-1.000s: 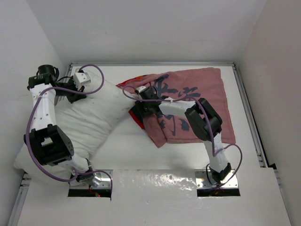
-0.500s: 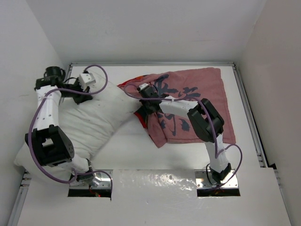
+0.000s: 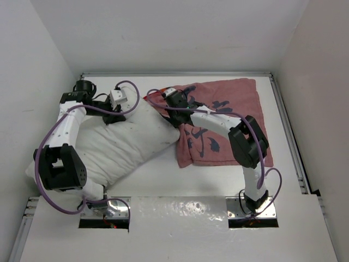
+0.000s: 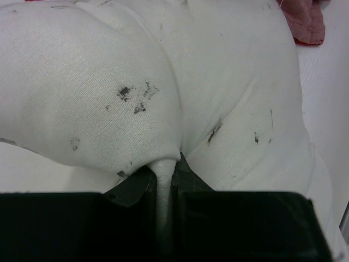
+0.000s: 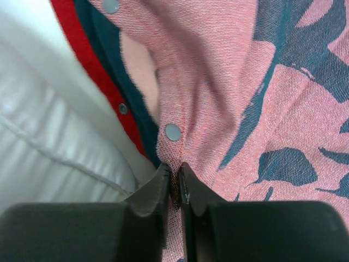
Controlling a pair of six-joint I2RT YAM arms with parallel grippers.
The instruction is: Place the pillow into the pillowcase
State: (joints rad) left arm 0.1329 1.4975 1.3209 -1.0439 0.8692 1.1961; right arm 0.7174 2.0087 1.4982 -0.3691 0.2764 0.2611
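Pinched shut on pillowcase (image 5: 229, 71) hem with right jaws just now; left jaws gripping pillow (image 4: 98, 82), dragged rightward to the mouth. Likely ready for stuffing in.

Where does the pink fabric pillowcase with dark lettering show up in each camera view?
Top external: the pink fabric pillowcase lies spread from upper centre to the right.
Left wrist: only a small corner of the pillowcase, at the top right.
Right wrist: the pillowcase fills the centre and right.
Shared landmark: the plain white stuffed pillow, left of it in the top and right wrist views, filling the left wrist view.
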